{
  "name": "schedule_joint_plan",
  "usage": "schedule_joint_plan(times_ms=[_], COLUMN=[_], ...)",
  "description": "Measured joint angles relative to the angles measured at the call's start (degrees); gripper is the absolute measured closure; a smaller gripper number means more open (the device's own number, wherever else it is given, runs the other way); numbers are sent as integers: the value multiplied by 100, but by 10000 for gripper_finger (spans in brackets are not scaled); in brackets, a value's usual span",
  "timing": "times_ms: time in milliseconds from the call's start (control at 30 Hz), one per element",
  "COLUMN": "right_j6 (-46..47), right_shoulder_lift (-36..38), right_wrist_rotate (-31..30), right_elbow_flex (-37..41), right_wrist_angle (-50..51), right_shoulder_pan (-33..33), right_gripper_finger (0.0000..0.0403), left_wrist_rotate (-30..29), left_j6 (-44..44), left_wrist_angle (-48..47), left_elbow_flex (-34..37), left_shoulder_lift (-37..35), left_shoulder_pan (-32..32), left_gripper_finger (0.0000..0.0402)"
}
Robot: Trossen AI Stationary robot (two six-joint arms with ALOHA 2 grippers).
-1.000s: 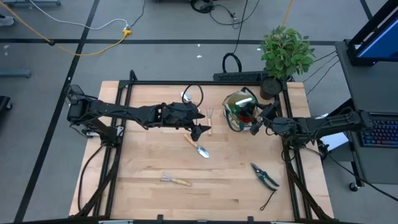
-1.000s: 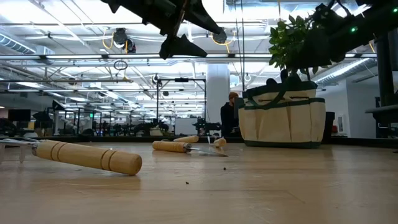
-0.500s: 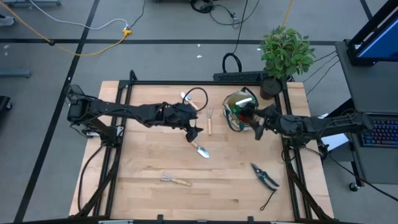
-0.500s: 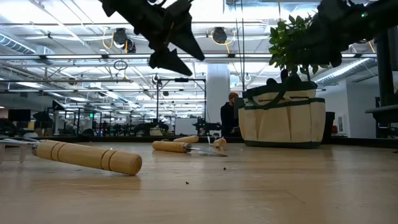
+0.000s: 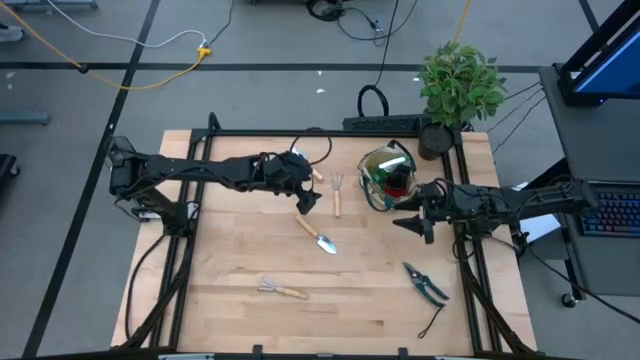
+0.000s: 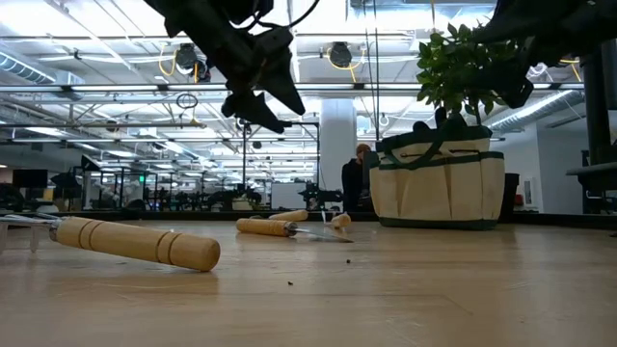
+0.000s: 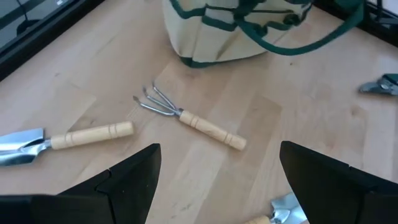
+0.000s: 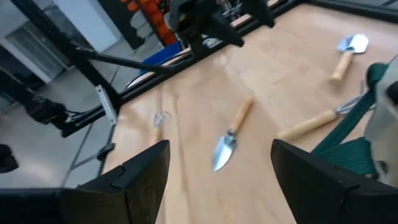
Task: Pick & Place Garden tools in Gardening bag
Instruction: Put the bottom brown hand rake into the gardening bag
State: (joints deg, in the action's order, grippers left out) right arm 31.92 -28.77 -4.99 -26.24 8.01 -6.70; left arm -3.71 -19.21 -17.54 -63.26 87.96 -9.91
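Observation:
The beige gardening bag [image 5: 388,178] with green trim stands at the far right of the table, with red and green items inside. A trowel [image 5: 318,237], a small claw rake [image 5: 337,193], a second trowel [image 5: 303,160], a hand rake [image 5: 280,289] and pruning shears [image 5: 426,283] lie flat on the wood. My left gripper [image 5: 309,201] is open and empty in the air left of the claw rake [image 7: 186,118]. My right gripper [image 5: 412,227] is open and empty, near side of the bag [image 8: 373,124], above the table.
A leafy potted plant [image 5: 458,88] stands at the far right corner behind the bag. A black frame [image 5: 300,133] runs round the table's edges. The bare wood [image 5: 350,300] between the hand rake and the shears has free room.
My left gripper has drawn back from above the middle trowel toward the table's left and far edge. My right gripper has moved from beside the bag toward the near edge. The tools and the bag have stayed where they were.

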Motion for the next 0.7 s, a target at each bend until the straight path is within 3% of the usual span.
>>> schedule_joint_plan(times_ms=[267, 400, 700], right_j6=[1, 0, -25], right_shoulder_lift=[0, -2, -197], right_wrist_rotate=[73, 67, 61], right_elbow_flex=[0, 0, -2], right_wrist_angle=[7, 220, 1324], right_shoulder_pan=[-433, -639, -958], right_gripper_finger=[133, 133, 133], left_wrist_rotate=[68, 33, 299], left_j6=[398, -282, -2284], left_wrist_angle=[-23, -461, -2709], left_elbow_flex=[0, 0, 0], left_shoulder_lift=[0, 0, 0], left_shoulder_pan=[185, 317, 794], left_gripper_finger=[66, 66, 66])
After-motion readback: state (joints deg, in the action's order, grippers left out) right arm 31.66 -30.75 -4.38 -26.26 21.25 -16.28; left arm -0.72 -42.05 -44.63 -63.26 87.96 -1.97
